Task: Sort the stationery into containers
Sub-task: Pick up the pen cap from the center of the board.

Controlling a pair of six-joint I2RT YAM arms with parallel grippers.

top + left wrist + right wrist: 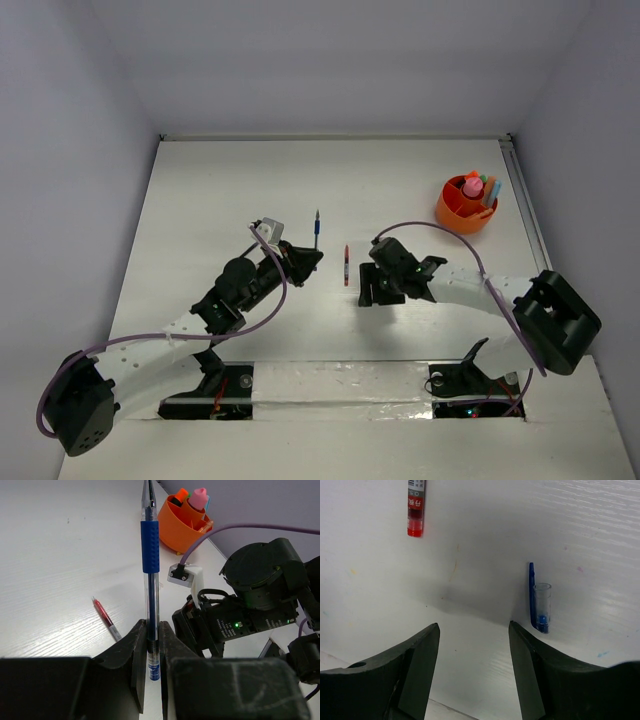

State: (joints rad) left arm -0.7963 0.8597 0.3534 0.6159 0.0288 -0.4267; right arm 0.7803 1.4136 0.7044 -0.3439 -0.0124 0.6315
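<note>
My left gripper (pixel 310 259) is shut on a thin blue pen (pixel 317 229), which sticks out past the fingertips toward the far side. In the left wrist view the blue pen (pixel 150 555) sits clamped between the jaws (pixel 152 630). A thin red pen (pixel 346 265) lies on the table between the two grippers and also shows in the left wrist view (pixel 106 619). My right gripper (pixel 373 291) is open and empty, low over the table (pixel 474 630). A blue pen cap (pixel 539 600) lies just beyond its right finger. The red pen's end (pixel 415 505) lies further ahead. The orange holder (pixel 466 205) stands at the far right.
The orange holder holds several pieces: a pink one, an orange one and light blue ones (pixel 199 499). White walls enclose the table on the left, back and right. The right arm's body (pixel 260 590) is close to the right of my left gripper.
</note>
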